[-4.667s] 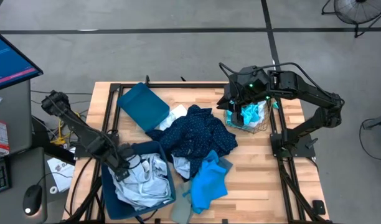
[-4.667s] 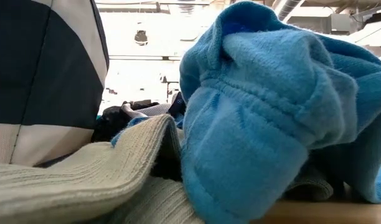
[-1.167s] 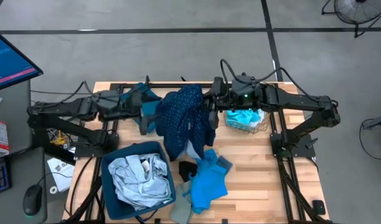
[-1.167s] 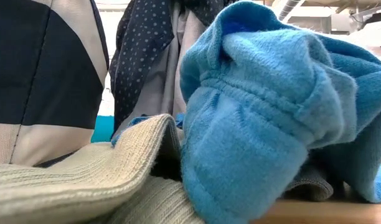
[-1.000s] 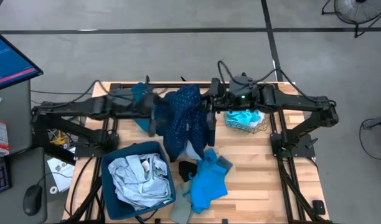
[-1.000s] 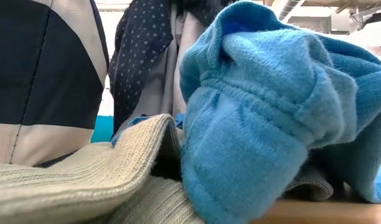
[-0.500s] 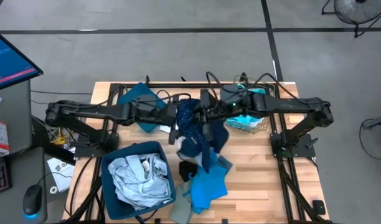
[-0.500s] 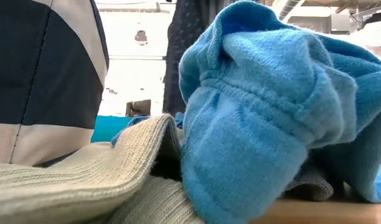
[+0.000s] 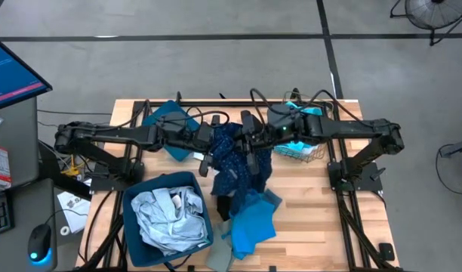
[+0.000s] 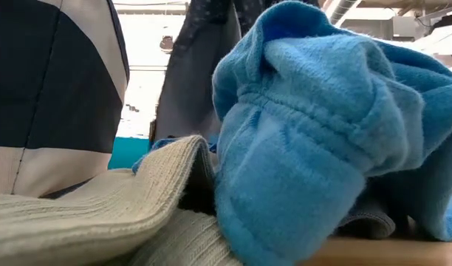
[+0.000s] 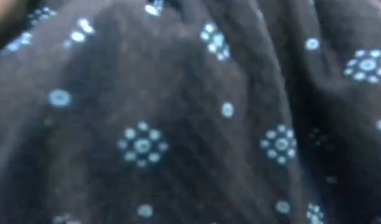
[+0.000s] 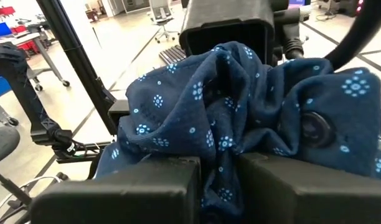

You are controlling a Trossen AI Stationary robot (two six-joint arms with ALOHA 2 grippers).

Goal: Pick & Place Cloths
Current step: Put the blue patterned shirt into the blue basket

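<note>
Above table [image 9: 314,196]: navy cloth [image 9: 235,155] pinched by right gripper [image 12: 218,163]; left gripper [image 9: 210,143] grip unclear; could snag bright blue cloth [image 9: 250,223].

Even, diffuse overhead light fills the high view; the wooden tabletop [image 9: 306,204] is bright and shadows under the arms are faint and soft-edged. In the low view the room behind is blown out to near white, while the bright blue cloth [image 10: 322,133] close to the lens is well lit and sharp enough to show its knit. The left wrist view is dim and heavily blurred, filled by the navy dotted cloth [image 11: 190,124] pressed close ahead of the left tool. The right wrist view is bright, with the right tool's fingers [image 12: 141,190] softly out of focus.
</note>
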